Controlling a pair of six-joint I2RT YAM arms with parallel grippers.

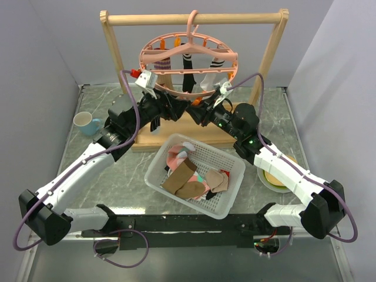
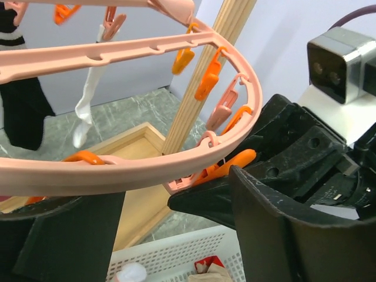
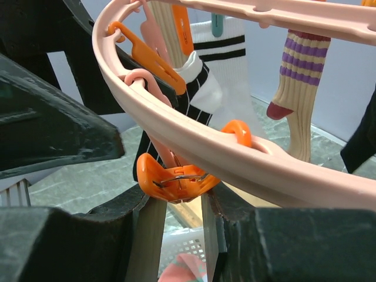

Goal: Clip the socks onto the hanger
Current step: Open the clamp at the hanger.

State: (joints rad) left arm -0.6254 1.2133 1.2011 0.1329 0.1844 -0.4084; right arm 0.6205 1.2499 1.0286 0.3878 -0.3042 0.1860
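Note:
The salmon-pink ring hanger point(image 1: 143, 59) hangs from the wooden rack; a maroon-striped sock point(image 1: 162, 63), a black sock point(image 1: 188, 73) and a white black-striped sock point(image 1: 210, 75) hang from its clips. Both grippers meet at the ring's near rim. My right gripper point(image 3: 176, 205) is shut on an orange clip point(image 3: 176, 176) that hangs under the rim point(image 3: 176, 132). My left gripper point(image 2: 176, 235) stands open just under the rim point(image 2: 147, 170), nothing between its fingers, next to the right gripper's finger and that clip point(image 2: 235, 164). Several more socks point(image 1: 188, 176) lie in the basket.
The white mesh basket point(image 1: 154, 176) sits in front of the rack's wooden base. The wooden rack bar point(image 1: 235, 19) spans the back. A blue cup point(image 1: 87, 122) stands at left, a yellow-green dish point(image 1: 276, 177) at right under the right arm.

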